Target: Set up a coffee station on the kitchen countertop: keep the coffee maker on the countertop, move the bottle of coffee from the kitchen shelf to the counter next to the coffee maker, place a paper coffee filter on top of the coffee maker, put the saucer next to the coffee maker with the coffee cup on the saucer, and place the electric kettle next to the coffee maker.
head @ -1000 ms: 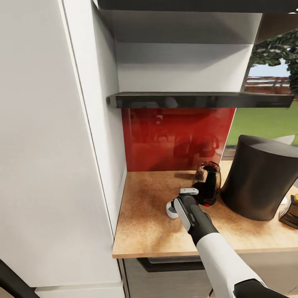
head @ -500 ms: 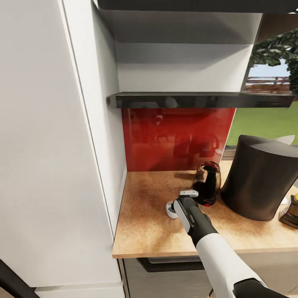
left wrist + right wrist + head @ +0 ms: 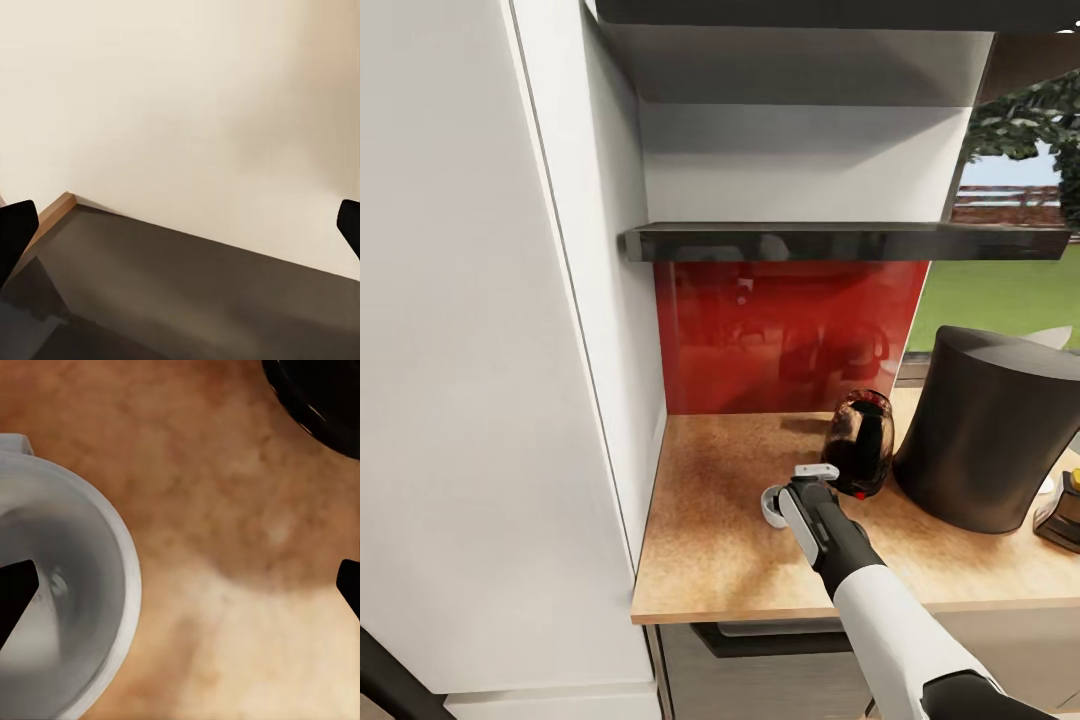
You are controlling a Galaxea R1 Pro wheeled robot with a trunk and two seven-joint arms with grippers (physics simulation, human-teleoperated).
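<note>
Right gripper (image 3: 785, 497) over cup (image 3: 770, 505), jaws apart, empty; kettle (image 3: 860, 443) just beyond cup, touching coffee maker (image 3: 985, 440); left jaws wide open.

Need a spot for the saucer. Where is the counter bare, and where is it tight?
Bare: the kitchen countertop between the white side panel and the coffee cup, back to the red backsplash. Crowded: the right gripper over the cup, the electric kettle close beside the coffee maker.
</note>
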